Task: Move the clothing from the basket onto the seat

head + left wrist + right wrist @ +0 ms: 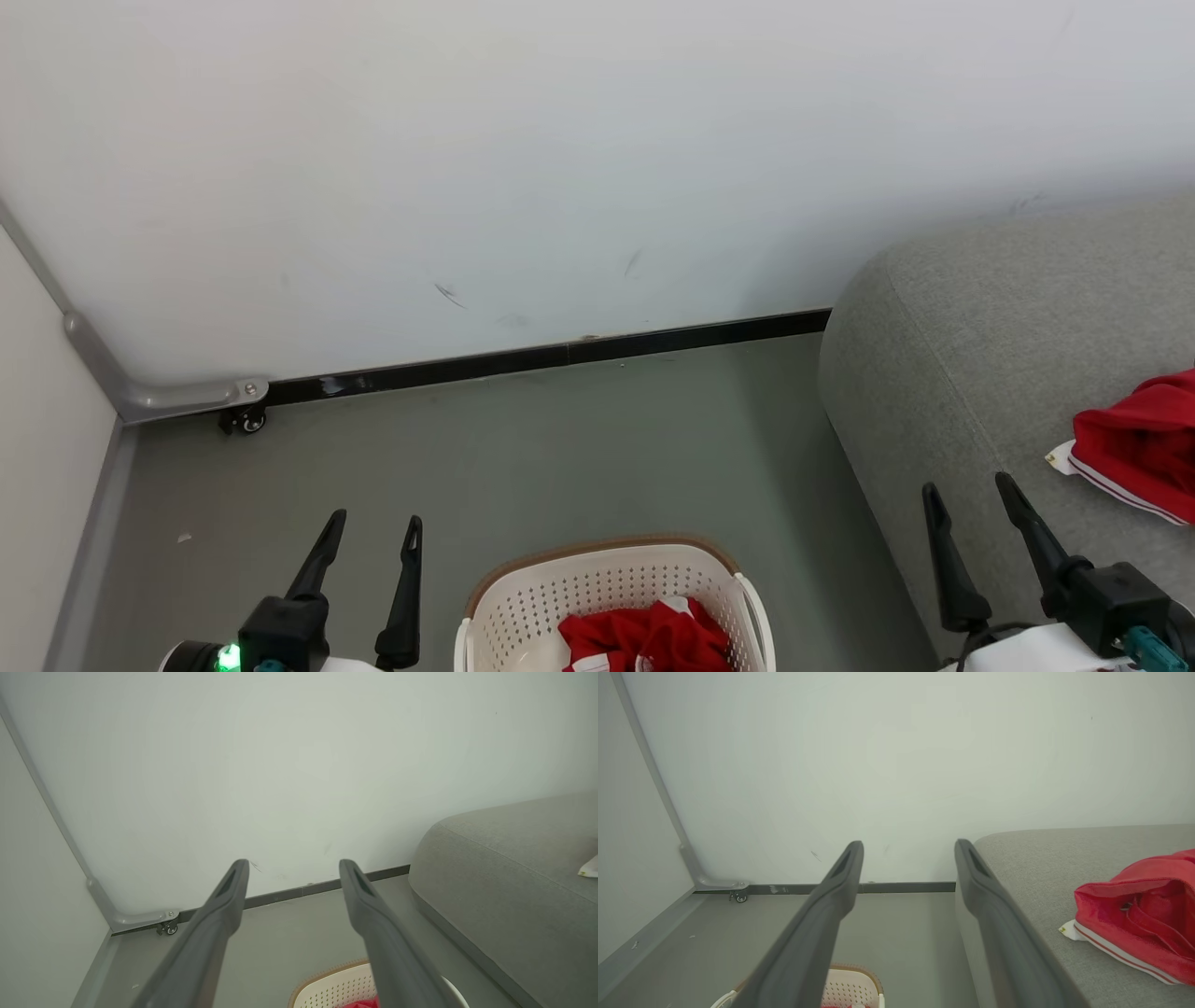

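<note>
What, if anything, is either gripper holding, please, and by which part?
Nothing: the left gripper and right gripper are open and empty. One red garment lies on the seat, more red clothing in the basket.

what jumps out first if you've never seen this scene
The bright red garment lying on the grey seat at the right catches the eye first. More red clothing sits in the white basket on the floor at bottom centre. The left gripper and right gripper flank it, both open and empty.
</note>
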Available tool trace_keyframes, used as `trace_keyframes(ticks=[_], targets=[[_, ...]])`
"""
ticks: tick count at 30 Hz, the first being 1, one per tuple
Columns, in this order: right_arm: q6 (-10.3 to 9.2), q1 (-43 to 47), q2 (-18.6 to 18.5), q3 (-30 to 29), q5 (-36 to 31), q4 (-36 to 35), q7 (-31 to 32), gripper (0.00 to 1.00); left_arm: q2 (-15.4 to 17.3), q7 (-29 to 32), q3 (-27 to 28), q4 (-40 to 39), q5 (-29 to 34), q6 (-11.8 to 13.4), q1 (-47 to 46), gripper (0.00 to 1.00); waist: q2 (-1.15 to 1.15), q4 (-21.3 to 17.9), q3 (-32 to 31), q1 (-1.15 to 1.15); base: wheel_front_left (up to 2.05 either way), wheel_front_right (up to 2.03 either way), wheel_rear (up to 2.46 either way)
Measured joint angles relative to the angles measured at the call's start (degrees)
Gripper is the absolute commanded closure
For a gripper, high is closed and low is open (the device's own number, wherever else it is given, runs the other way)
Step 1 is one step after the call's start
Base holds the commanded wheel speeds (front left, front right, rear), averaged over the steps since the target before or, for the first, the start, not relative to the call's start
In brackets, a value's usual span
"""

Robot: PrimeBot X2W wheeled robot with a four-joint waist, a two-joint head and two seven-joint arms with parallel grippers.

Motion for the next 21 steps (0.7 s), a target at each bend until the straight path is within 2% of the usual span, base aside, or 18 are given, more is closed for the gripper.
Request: trace_keyframes(ticks=[21], targets=[[0.0,1.84,0.22,-1.09,2.18,-2.77,3.15,0.0,-0.9,0.0,1.6,-1.4,2.29,1.32,-0.01,0.0,0.0,1.52,2.29,0.0,0.0,0.0,0.0]])
